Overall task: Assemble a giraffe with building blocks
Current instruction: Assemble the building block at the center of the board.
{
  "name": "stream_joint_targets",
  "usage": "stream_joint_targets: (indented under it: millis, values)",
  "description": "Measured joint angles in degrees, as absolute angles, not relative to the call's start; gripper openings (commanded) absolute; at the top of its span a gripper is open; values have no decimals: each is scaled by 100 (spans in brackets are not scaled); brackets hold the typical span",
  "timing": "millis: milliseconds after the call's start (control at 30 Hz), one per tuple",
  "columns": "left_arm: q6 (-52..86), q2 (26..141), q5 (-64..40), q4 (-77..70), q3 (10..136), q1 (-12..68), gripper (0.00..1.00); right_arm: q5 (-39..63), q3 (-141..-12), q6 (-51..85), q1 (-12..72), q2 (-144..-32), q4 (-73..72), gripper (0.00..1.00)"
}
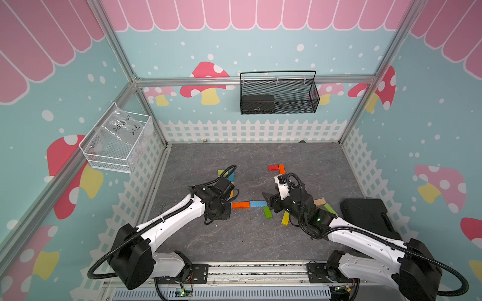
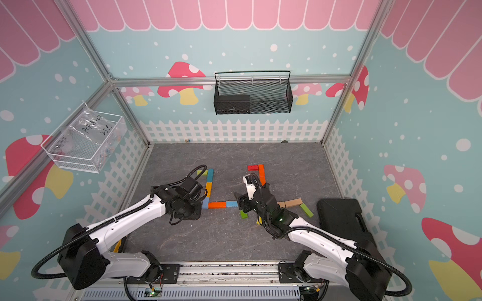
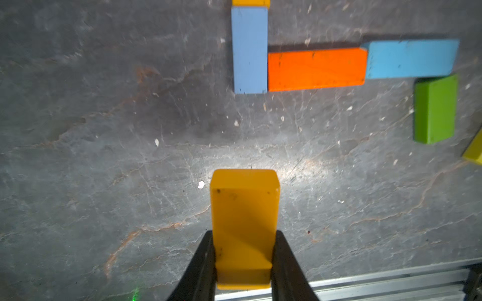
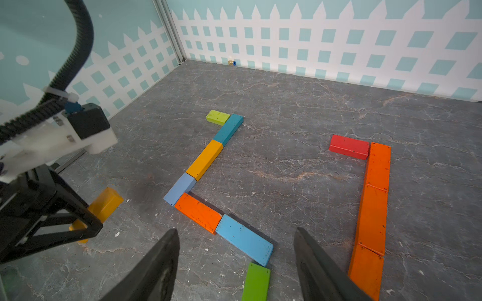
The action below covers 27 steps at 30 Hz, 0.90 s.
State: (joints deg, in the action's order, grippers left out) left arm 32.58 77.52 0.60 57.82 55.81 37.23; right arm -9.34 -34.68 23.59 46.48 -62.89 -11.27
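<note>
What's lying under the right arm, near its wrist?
A yellowish block, a tan block and a green block poke out from beneath the right arm. Their covered ends, and any blocks fully beneath it, cannot be seen.

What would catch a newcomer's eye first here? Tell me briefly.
First, the yellow block clamped in the left end effector, low over the grey table. Next, the bright L-shaped line of blocks lying flat mid-table, and the orange column with a red block beside its far end. The right end effector hangs open near the blue block.
</note>
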Motion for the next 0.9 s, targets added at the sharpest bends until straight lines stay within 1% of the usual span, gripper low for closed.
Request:
stream_joint_targets:
  millis: [200, 467, 900]
  values:
    - [3011, 8388, 67, 5728, 5461, 4027, 0, -937, -3406, 2405, 4648, -6294, -1234, 70]
    - [2497, 9496, 261, 5524, 5505, 4064, 0, -937, -3382, 2447, 4648, -6294, -1330, 70]
    - [2119, 9756, 456, 5347, 5686, 4036, 1, -941, -3382, 2447, 4648, -6414, -1334, 70]
